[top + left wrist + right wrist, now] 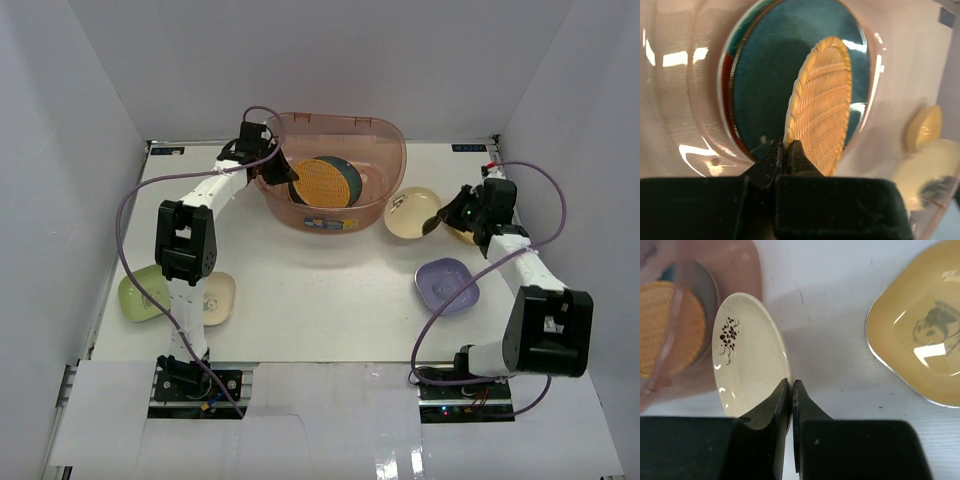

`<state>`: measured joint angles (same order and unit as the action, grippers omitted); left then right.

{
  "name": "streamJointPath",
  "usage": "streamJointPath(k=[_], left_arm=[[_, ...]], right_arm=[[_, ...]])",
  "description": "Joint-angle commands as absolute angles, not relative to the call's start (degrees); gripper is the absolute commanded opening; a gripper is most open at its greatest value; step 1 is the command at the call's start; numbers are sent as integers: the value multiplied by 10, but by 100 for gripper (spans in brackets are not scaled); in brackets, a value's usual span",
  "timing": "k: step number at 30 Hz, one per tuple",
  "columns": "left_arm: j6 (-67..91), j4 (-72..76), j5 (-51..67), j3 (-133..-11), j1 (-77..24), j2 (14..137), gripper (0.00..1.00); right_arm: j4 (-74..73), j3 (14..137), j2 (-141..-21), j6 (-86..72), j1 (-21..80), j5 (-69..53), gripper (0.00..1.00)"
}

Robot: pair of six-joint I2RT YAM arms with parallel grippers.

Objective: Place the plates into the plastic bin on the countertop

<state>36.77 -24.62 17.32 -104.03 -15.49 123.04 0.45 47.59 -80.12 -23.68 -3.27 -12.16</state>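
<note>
From above, the plastic bin (382,148) sits far and central on the worktop (320,300). A lavender plate (447,283) lies by the right arm and a green plate (138,297) by the left.

Left wrist: the left pincer (785,152) is clenched on the rim of the orange woven plate (822,107), which is tilted inside the bin over a teal plate (765,75).

Right wrist: the right pincer (790,390) grasps the cream plate (747,355) by its edge, beside the bin. A yellow plate (920,335) lies apart.

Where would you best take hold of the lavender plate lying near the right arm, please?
By the upturned rim of the lavender plate, probably its near edge, coming straight down from above so the jaws straddle it. It lies flat on the countertop, rounded-square and shallow, so only the rim offers a pinch.
</note>
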Motion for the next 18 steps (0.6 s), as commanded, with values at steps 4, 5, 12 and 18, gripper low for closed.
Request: streamJointPath(k=[4, 5, 12, 18], left_arm=[[344, -258, 164, -1069, -156, 1245, 16], [345, -258, 163, -1070, -158, 1247, 21], [334, -264, 144, -1095, -163, 1264, 79], [301, -272, 117, -1145, -162, 1245, 90]], right_arm=[[-74, 585, -689, -208, -34, -26, 8], [-79, 606, -679, -207, -34, -25, 8], [-61, 725, -685, -235, 17, -90, 8], [-76, 835, -811, -220, 154, -40, 8]])
